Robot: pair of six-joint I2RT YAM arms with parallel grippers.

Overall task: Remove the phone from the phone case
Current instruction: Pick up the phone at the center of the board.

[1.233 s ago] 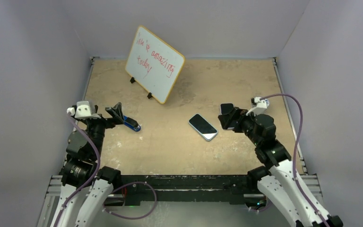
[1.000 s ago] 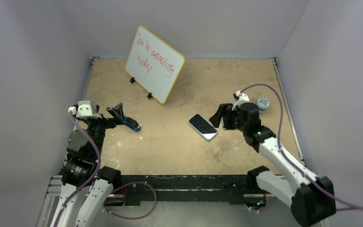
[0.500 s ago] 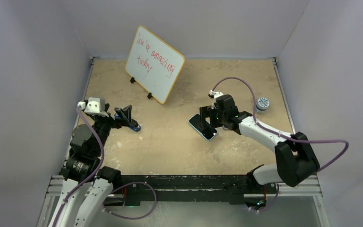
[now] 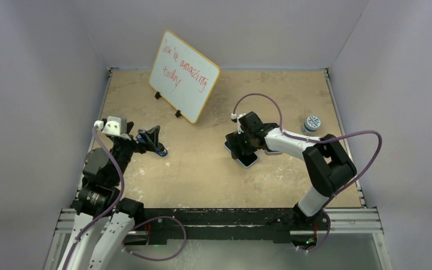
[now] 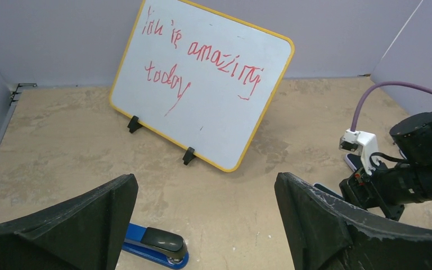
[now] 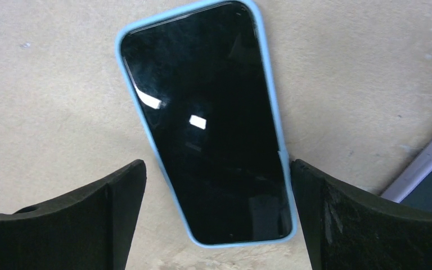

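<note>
My right jaws stood wide apart at the bottom of the frame, one on either side of the black-screened phone [image 6: 208, 121] — it lay flat mid-frame in its pale blue rubbery case [image 6: 277, 135] on the tan surface [image 6: 50, 101]. My left jaws gaped too, holding nothing.

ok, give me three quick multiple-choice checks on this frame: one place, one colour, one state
1. Where does the stapler lie?
A. against the right wall
B. close by the left gripper
C. in the far right corner

2. What colour is the phone case?
A. red
B. yellow
C. light blue

3. How is the right gripper?
A. open, a finger on each side of the phone
B. shut, off to one side
C. shut on something

Answers:
1 B, the left wrist view shows it just below that gripper's open fingers.
2 C, the rim around the black screen is light blue.
3 A, the fingers are spread wide with the phone between them.
</note>
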